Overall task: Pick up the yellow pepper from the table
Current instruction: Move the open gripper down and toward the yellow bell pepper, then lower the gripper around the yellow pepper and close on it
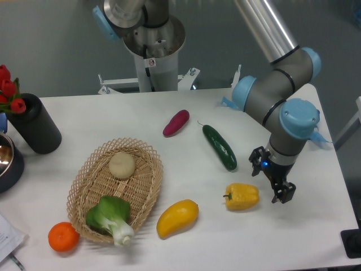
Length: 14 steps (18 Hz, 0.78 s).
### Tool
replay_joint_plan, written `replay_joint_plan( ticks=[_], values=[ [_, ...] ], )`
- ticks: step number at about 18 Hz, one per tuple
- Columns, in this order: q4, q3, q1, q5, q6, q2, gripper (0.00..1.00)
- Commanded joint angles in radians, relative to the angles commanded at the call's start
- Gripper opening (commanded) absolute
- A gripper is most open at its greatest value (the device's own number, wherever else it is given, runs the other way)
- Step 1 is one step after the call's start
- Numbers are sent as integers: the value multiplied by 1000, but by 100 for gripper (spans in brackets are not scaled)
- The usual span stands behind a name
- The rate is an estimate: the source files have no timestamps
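The yellow pepper [242,196] lies on its side on the white table [186,243], front right of centre, its green stem pointing left. My gripper [271,179] hangs just to the right of the pepper, close to the tabletop. Its two dark fingers are spread apart and hold nothing. One finger [257,156] is at the upper left, the other [284,192] at the lower right. The pepper lies beside the fingers, not between them.
A longer smooth yellow fruit [177,218] lies left of the pepper. A cucumber [220,147] and a purple sweet potato [176,122] lie behind. A wicker basket [144,186] holds bok choy and a pale round item. An orange [63,236], a black vase [35,125] and a bowl [7,164] sit left.
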Motion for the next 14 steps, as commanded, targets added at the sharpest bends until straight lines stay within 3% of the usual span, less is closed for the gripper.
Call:
replay_joint_plan(
  ticks=[11, 13, 14],
  values=[
    [3, -29, -24, 0, -2, -2, 99],
    [6, -40, -25, 0, 2, -2, 80],
    [27, -52, -25, 0, 2, -2, 66]
  ],
)
